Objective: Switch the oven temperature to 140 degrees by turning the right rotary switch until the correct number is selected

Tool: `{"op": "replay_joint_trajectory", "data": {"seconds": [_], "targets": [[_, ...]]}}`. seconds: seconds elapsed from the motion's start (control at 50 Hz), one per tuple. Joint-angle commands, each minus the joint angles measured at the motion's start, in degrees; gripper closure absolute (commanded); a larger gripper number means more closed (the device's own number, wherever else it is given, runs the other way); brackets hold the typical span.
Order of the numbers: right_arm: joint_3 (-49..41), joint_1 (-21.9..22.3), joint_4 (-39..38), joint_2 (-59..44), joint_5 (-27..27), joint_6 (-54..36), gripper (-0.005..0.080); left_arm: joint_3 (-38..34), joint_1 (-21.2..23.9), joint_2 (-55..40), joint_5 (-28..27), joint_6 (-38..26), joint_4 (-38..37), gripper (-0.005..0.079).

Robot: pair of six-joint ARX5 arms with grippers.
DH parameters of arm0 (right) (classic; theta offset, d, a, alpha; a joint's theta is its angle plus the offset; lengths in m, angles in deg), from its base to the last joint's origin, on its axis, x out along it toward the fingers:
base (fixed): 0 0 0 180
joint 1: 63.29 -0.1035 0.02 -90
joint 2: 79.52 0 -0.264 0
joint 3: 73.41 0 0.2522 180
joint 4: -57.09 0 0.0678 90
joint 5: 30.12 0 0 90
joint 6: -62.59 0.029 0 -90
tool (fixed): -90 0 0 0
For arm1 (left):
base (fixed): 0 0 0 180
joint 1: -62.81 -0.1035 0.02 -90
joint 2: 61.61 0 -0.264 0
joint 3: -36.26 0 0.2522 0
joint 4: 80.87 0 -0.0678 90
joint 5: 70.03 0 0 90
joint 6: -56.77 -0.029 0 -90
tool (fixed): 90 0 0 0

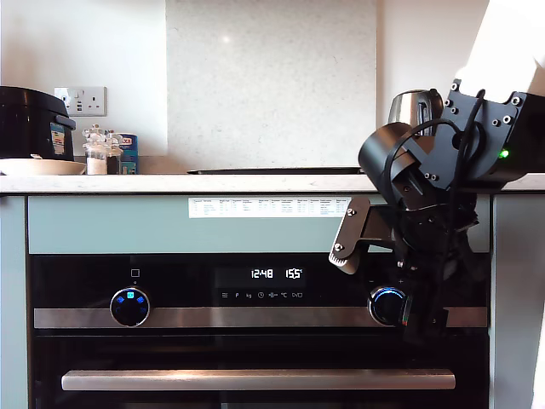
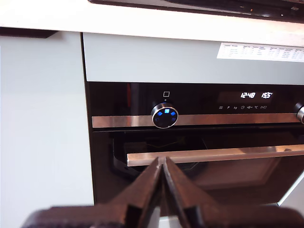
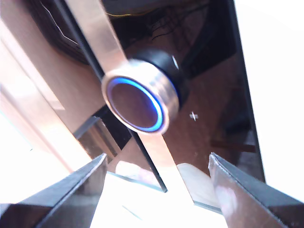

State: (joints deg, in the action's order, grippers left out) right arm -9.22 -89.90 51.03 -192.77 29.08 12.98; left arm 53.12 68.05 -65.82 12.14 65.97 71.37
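Nearest: the second gripper point(image 3: 156, 190) hangs in front of the right knob point(image 3: 140, 102), jaws spread wide, one finger point(image 3: 71, 190) to each side of the knob and not touching it. In the exterior view that arm covers the oven's right end; the gripper point(image 1: 415, 317) sits just beside the knob point(image 1: 386, 306), whose blue ring shows at the arm's edge.

The first gripper point(image 2: 162, 190) is held back from the oven point(image 1: 255, 358), jaws pressed together on nothing, facing the left knob point(image 2: 165, 116) and the bar handle point(image 2: 213, 154).

Farther: the display point(image 1: 277, 273) reads 12:48 and 155, so the target of 140 is not yet set.

Risks, as judgement:
- The knob face is tilted and off-centre between the fingers; closing from here could catch only the rim and slip.
- The polished steel rim may let the pads skid, so the wrist turns with no change on the display.
- Minus and plus marks are tiny; turning toward plus raises the number.
- Overshoot past 140 is likely if steps are coarse.
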Motion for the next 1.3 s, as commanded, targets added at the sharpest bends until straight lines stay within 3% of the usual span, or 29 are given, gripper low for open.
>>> {"op": "replay_joint_trajectory", "data": {"seconds": [0.0, 0.54, 1.28], "targets": [[-0.85, 0.02, -0.42, -0.02, 1.33, 0.37, 0.0136, 0.59, 0.13, 0.17, 0.0, -0.26, 0.28, 0.0764], [-0.83, 0.11, -1.75, -0.04, 8.28, 0.26, 0.0135, 0.59, 0.13, 0.17, 0.0, -0.26, 0.28, 0.0764], [-0.83, -2.16, -2.16, -0.04, 11.72, -0.26, 0.0135, 0.59, 0.13, 0.17, -0.02, -0.26, 0.26, 0.0764]]}}
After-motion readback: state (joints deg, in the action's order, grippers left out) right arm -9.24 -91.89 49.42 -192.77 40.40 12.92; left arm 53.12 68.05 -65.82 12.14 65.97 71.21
